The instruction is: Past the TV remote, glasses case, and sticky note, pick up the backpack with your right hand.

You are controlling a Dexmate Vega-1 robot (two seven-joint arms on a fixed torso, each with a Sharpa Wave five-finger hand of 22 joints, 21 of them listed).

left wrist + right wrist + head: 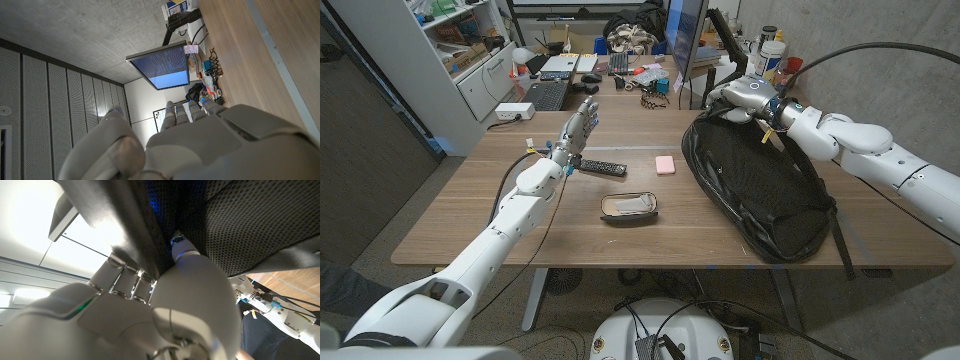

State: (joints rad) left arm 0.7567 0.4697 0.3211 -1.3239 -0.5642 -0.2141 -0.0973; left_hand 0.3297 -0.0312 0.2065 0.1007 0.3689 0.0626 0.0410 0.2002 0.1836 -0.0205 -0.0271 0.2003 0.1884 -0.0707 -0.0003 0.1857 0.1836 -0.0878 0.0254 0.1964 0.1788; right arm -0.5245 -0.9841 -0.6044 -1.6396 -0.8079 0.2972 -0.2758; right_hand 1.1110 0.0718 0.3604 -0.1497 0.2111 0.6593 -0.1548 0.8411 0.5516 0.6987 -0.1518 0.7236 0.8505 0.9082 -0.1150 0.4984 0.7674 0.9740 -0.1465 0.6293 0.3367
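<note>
right hand (740, 97): grips backpack (760, 190) top strap | left hand (582, 122): raised above TV remote (602, 166), fingers spread, holding nothing | glasses case (628, 206), sticky note (666, 164): on worktop (470, 210)

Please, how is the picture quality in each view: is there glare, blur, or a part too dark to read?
Head view: even light, sharp; the black backpack shows little detail. Left wrist view: the left robot hand is close and soft, the monitor behind it clear. Right wrist view: strong glare from bright ceiling lights, and the right robot hand is blurred against the dark backpack mesh.
</note>
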